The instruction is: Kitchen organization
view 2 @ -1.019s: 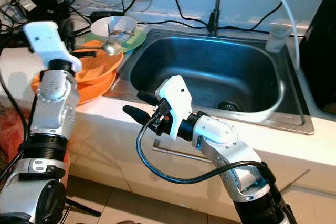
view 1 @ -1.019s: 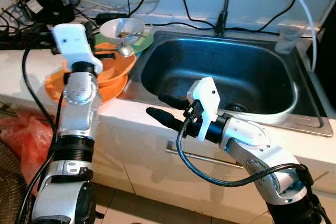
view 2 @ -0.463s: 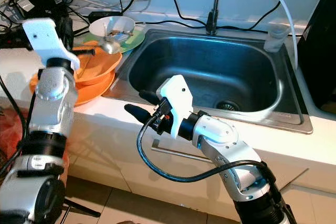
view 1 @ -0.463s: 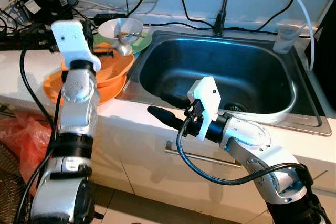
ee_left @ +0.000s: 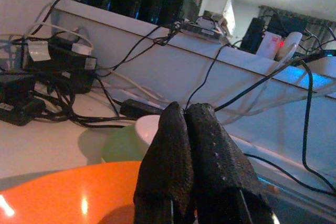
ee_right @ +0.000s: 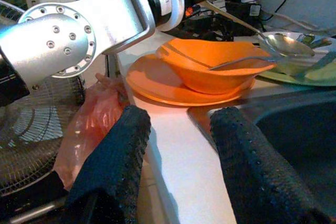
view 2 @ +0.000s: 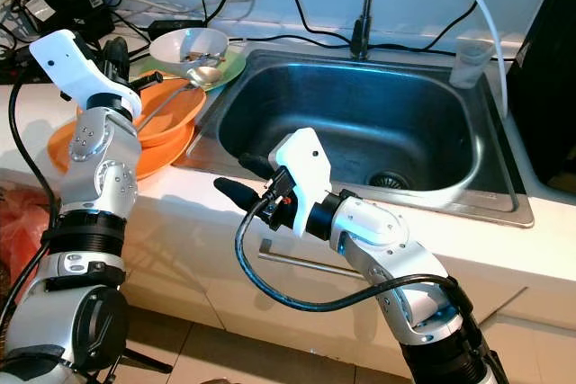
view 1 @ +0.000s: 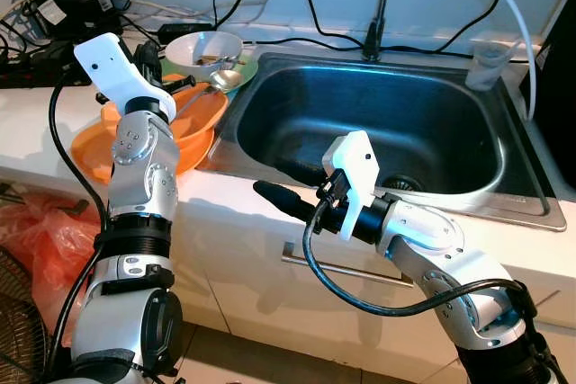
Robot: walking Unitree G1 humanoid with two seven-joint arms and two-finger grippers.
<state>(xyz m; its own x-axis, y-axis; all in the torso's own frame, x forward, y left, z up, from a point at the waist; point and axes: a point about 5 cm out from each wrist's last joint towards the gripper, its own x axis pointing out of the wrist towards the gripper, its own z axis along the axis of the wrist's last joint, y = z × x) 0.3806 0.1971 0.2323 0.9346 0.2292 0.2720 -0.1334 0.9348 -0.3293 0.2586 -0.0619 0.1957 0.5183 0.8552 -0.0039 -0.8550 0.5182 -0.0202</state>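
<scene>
Over the preceding second the left gripper (ee_left: 191, 145), fingers pressed together, tilted above the orange bowl (view 1: 193, 114) at upper left on the bench (view 1: 40, 119), while the right gripper (view 1: 286, 188) stayed spread.

An orange bowl (view 1: 193, 114) sits on an orange plate (view 1: 90, 146) at the left of the frame. Behind them a white bowl (view 1: 205, 45) rests on a pale green plate (view 1: 245, 67). The sink (view 1: 378, 123) is dull grey steel. Black cables (view 1: 54, 15) tangle at upper left, and a pinkish-red plastic bag (view 1: 36, 240) lies at lower left. Both grippers' fingers (ee_right: 110, 156) are black with dotted pads.
</scene>
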